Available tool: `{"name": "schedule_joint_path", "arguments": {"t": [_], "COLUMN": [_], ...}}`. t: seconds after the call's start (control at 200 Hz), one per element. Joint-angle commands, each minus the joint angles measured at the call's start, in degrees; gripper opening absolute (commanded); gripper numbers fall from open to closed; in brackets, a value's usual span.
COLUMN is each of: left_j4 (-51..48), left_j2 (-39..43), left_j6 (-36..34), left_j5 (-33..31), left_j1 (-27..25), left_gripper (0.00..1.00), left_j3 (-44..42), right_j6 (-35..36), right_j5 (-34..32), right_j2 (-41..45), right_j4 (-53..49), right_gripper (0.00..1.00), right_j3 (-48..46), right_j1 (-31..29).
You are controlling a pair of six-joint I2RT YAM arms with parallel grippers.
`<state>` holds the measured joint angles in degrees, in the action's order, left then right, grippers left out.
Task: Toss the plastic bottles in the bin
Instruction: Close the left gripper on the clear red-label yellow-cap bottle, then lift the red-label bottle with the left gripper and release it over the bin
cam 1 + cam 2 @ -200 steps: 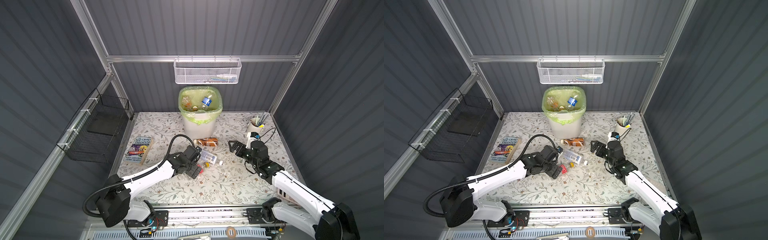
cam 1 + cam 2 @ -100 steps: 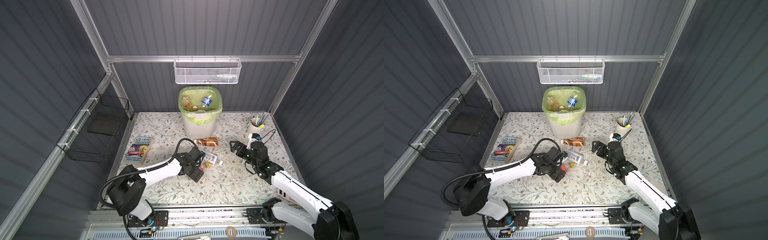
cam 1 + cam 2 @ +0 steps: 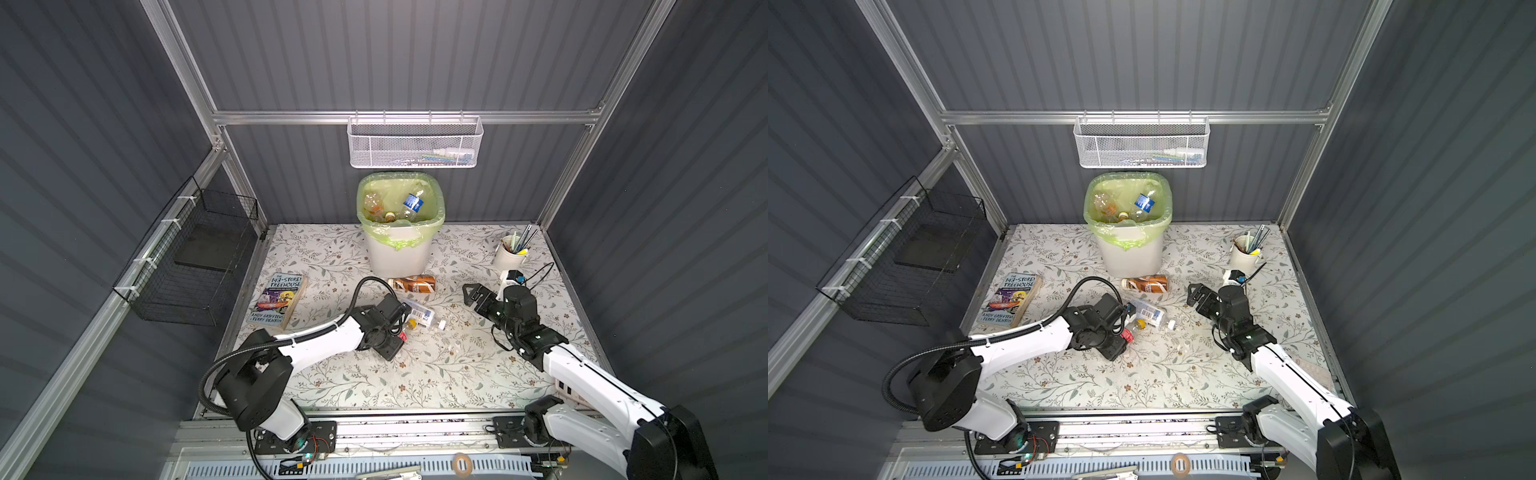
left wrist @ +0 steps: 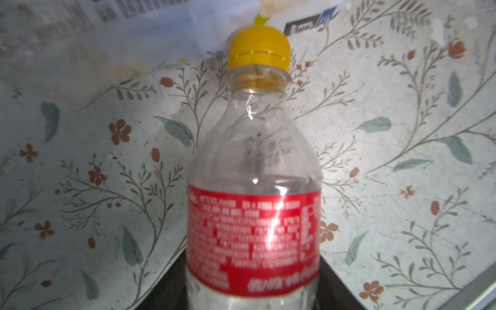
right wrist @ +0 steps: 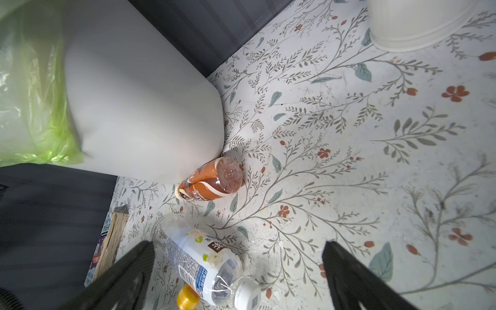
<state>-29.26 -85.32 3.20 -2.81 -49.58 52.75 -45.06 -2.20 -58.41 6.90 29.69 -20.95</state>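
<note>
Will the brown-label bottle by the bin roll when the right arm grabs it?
Probably: the brown-label bottle lies on its round side. The bin close behind may stop it. Its sleeve hides contents, so weight is unclear.

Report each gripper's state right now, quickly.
Left gripper: closed on the clear plastic bottle with red label and yellow cap.
Right gripper: open, holding nothing.
</note>
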Motion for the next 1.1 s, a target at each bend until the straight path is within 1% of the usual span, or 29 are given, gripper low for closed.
{"name": "schedule_joint_path", "arguments": {"t": [0.0, 0.105, 0.195, 0.315, 0.385, 0.46, 0.525, 0.6, 0.67, 0.765, 0.81, 0.845, 0.88, 0.945, 0.97, 1.005, 1.05, 1.091], "left_j4": [0.7, 0.7, 0.4, 1.6, 3.3, 6.9, 12.5, 19.5, 25.5, 30.3, 30.2, 28.4, 25.0, 17.4, 15.5, 12.8, 8.9, 4.6], "left_j2": [6.1, 11.7, 16.6, 23.3, 26.8, 30.4, 33.1, 35.5, 35.6, 31.7, 27.8, 23.8, 18.9, 9.0, 5.2, 0.2, -6.0, -11.3], "left_j6": [0.7, 1.2, 1.2, 0.6, -0.1, -0.6, -1.5, -2.9, -5.0, -9.4, -11.5, -12.6, -12.3, -8.9, -8.6, -8.6, -10.1, -10.7], "left_j5": [1.2, -0.1, -2.7, -7.8, -12.1, -16.5, -19.4, -20.8, -21.5, -21.9, -21.7, -20.5, -18.0, -8.4, -6.0, -5.8, -5.8, -7.3], "left_j1": [-0.4, -0.4, -0.4, -0.4, -0.4, -0.4, -0.4, -0.4, -0.4, -0.3, 0.3, 1.7, 4.5, 11.6, 13.7, 14.8, 15.2, 15.5], "left_gripper": [0.61, 0.61, 0.61, 0.61, 0.61, 0.61, 0.61, 0.61, 0.61, 0.61, 0.63, 0.64, 0.64, 0.65, 0.65, 0.67, 0.74, 0.79], "left_j3": [-1.8, -2.7, -2.3, -1.2, -0.6, -0.6, -1.2, -2.1, -2.1, 2.0, 5.8, 10.5, 16.5, 28.7, 33.8, 40.1, 47.6, 55.0], "right_j6": [-0.7, -1.1, -1.4, -1.6, -1.6, -1.7, -1.9, -1.9, -1.8, -1.5, -1.4, -1.2, -1.0, -0.7, -0.6, -0.4, -0.2, 0.0], "right_j5": [0.5, 0.8, 1.1, 1.5, 1.7, 1.9, 1.9, 2.0, 2.0, 1.9, 1.9, 1.8, 1.8, 1.8, 1.9, 2.0, 2.2, 2.2], "right_j2": [0.8, 0.9, 1.0, 1.1, 1.2, 1.4, 1.5, 2.0, 2.6, 3.7, 4.3, 4.8, 5.2, 5.9, 6.1, 6.4, 7.0, 7.7], "right_j4": [1.3, 1.5, 2.0, 2.6, 2.8, 2.9, 3.2, 3.3, 3.2, 2.7, 2.4, 2.3, 2.2, 1.9, 1.7, 1.3, 0.8, 0.2], "right_gripper": [0.99, 0.99, 0.99, 0.99, 0.99, 0.99, 0.99, 0.99, 0.99, 0.99, 0.99, 0.99, 0.99, 0.99, 0.99, 0.99, 0.99, 0.99], "right_j3": [-0.7, -1.0, -1.2, -1.6, -1.7, -2.1, -2.4, -2.7, -3.0, -3.2, -3.4, -3.5, -3.5, -3.5, -3.5, -3.5, -3.5, -3.6], "right_j1": [0.6, 0.9, 1.2, 1.4, 1.5, 1.5, 1.6, 1.7, 1.8, 1.9, 2.0, 2.0, 2.0, 2.1, 2.1, 2.1, 2.2, 2.3]}}
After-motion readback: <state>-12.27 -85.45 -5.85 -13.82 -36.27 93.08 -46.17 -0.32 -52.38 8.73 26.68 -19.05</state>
